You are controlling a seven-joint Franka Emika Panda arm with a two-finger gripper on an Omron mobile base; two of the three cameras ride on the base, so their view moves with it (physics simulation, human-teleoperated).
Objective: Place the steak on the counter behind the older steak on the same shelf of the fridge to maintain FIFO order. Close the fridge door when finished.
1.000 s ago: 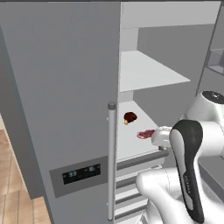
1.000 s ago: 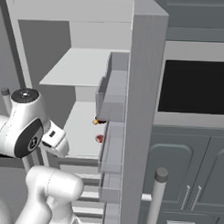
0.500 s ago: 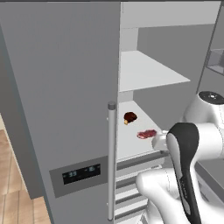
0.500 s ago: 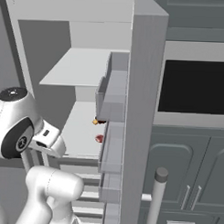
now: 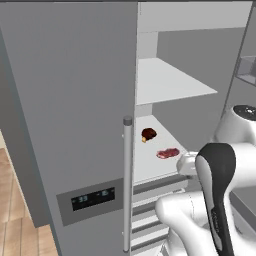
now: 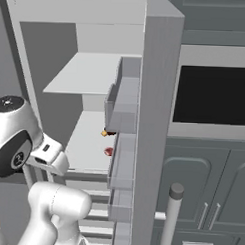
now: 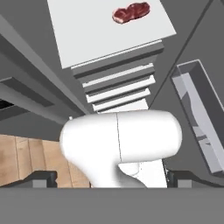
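The fridge (image 5: 75, 100) has its right side open. On the white shelf (image 5: 150, 162) the dark brown steak (image 5: 148, 134) lies toward the back, and the pink-red older steak (image 5: 168, 153) lies in front of it, apart from it. The older steak (image 7: 131, 12) also sits near the top of the hand view. My gripper (image 7: 112, 179) is open and empty, fingertips (image 7: 41, 178) spread wide. My hand (image 5: 186, 162) hangs just outside the shelf's front edge, right of the older steak. The fridge door (image 6: 154, 120) stands open, and its grey bins partly hide both steaks in the right base view.
An upper white shelf (image 5: 170, 82) spans the fridge above the steaks, and white drawers (image 5: 150, 200) stack below them. The closed door's bar handle (image 5: 127, 185) runs down beside the opening. A door bin (image 7: 197, 109) is close on the hand's right. Dark oven window (image 6: 213, 95).
My hand has drawn slightly down and back from the shelf's front edge. Both steaks have stayed where they were, and the gripper has stayed open.
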